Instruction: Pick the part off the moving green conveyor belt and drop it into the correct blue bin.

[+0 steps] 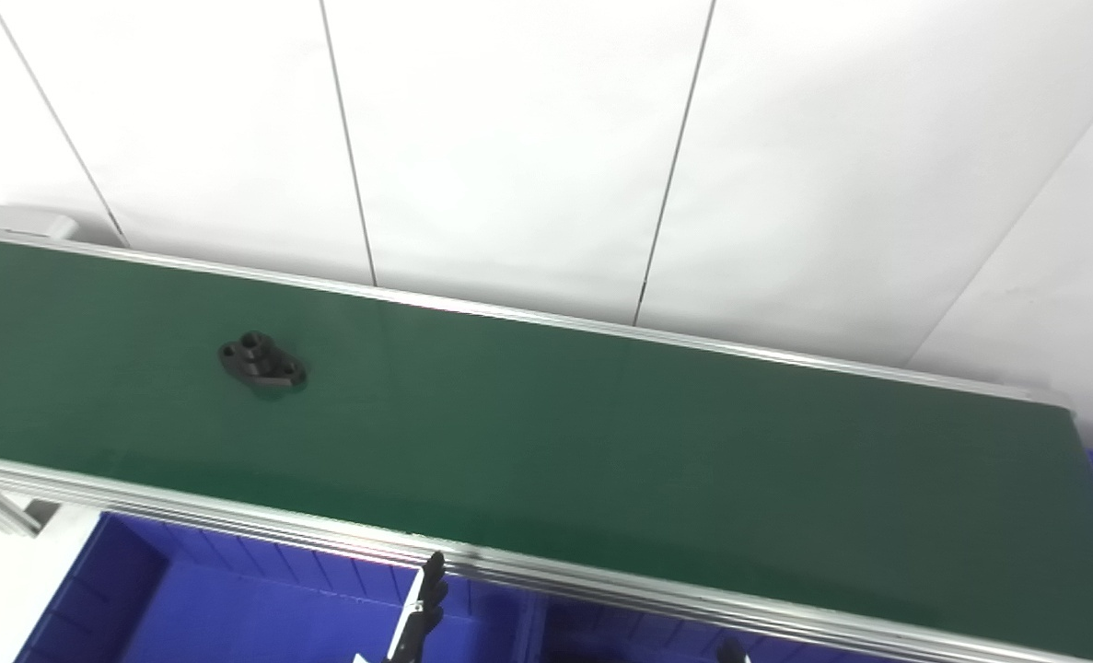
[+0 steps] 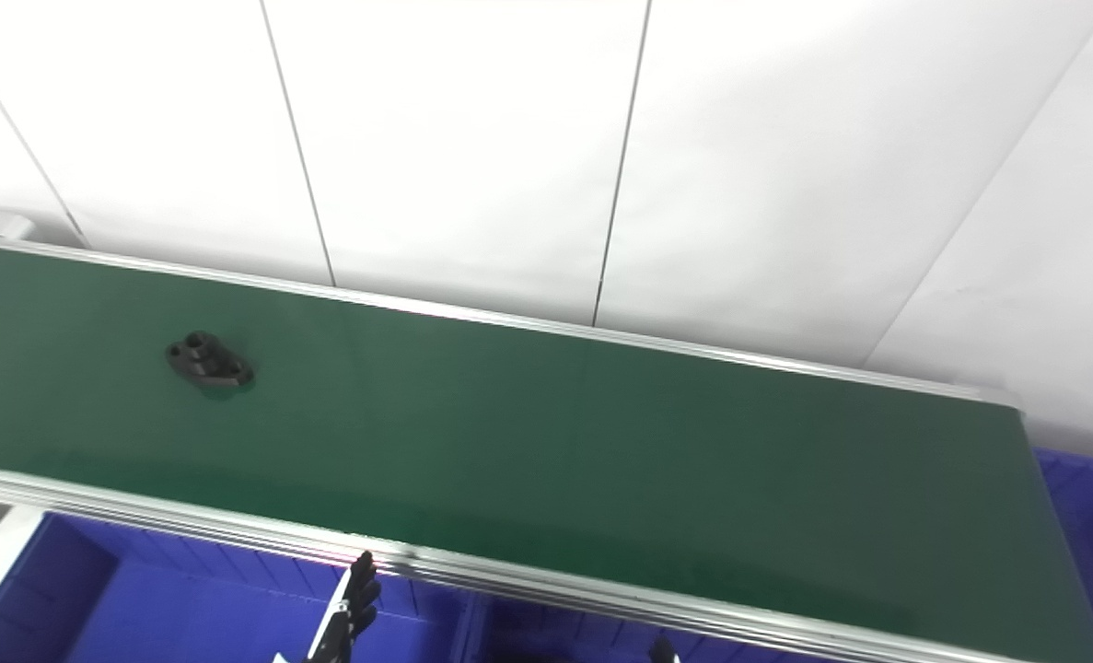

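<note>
A long green conveyor belt (image 1: 601,442) runs slantwise across the view, edged by silver aluminium rails (image 1: 233,525) along its near and far sides. Directly on the belt lies one black part (image 1: 262,361), a flat flange-like piece with round holes in it. The part sits toward the belt's left end, about midway between the two rails and touching neither. The rest of the belt's surface is plain green.

matt green belt (image 1: 601,433), seemingly plastic bins (image 1: 233,608)
</note>
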You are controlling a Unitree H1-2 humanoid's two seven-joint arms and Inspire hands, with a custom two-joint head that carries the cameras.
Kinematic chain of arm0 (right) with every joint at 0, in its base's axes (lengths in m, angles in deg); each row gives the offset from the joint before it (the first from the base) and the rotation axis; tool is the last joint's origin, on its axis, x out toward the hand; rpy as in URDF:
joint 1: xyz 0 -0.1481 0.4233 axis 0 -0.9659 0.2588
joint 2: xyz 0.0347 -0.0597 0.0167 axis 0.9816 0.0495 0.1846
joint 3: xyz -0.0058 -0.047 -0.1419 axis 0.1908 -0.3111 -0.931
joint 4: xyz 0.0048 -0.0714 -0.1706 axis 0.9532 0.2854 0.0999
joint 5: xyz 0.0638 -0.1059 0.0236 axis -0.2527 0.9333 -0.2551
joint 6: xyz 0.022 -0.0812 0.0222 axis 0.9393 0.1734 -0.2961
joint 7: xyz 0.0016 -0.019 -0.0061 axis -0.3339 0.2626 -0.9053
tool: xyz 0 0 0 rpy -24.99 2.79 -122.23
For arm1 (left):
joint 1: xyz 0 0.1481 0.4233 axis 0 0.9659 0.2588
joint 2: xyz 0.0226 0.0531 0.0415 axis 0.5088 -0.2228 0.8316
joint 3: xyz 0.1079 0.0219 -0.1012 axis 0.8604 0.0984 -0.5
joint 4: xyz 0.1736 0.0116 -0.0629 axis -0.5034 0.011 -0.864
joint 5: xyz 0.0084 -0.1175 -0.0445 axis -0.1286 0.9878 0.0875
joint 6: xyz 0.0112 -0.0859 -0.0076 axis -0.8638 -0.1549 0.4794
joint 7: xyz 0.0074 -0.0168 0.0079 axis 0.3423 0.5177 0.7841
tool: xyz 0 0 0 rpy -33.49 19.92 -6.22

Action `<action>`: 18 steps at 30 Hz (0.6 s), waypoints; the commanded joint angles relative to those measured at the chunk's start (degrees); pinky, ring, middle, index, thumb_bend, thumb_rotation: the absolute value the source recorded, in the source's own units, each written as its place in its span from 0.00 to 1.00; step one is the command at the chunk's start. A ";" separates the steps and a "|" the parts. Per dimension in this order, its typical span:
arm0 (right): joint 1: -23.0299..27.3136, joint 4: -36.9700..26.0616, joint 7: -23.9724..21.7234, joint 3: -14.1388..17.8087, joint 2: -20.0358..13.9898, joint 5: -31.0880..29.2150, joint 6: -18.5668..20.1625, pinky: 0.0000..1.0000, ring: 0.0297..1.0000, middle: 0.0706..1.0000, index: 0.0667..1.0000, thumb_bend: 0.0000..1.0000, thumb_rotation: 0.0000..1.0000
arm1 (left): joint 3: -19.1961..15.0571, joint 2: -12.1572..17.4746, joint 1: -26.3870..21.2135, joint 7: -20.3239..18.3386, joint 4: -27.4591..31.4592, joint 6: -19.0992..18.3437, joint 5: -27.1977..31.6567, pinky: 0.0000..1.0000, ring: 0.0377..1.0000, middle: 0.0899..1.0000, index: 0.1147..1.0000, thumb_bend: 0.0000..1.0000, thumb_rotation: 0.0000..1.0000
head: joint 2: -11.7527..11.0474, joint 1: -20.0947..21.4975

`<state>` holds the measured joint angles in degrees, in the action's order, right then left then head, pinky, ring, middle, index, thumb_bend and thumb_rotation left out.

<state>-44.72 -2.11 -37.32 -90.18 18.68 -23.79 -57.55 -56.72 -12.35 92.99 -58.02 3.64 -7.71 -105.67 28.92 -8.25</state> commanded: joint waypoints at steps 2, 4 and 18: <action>0.13 -0.65 -1.90 0.76 -0.27 -1.66 -3.38 1.00 0.99 1.00 1.00 0.80 0.99 | 2.19 0.50 -1.19 4.21 0.17 2.22 -2.65 0.85 0.92 1.00 1.00 0.73 1.00 | 0.19 -0.94; 0.30 -0.46 -2.58 1.38 -0.34 -2.10 -3.40 1.00 0.99 1.00 1.00 0.79 0.98 | 3.21 0.70 -1.40 5.32 0.01 2.20 -3.14 0.84 0.92 1.00 1.00 0.72 1.00 | 0.60 -1.49; -0.59 -2.45 -4.95 2.56 -0.34 -2.34 -3.45 1.00 1.00 1.00 1.00 0.75 0.95 | 6.04 1.36 -1.54 8.88 0.97 2.21 -4.04 0.78 0.91 0.99 1.00 0.71 1.00 | 3.26 -1.88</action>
<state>-44.50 -2.49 -41.16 -87.61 18.27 -26.11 -57.57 -51.71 -10.11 90.84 -50.00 2.71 -7.62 -108.35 31.90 -10.20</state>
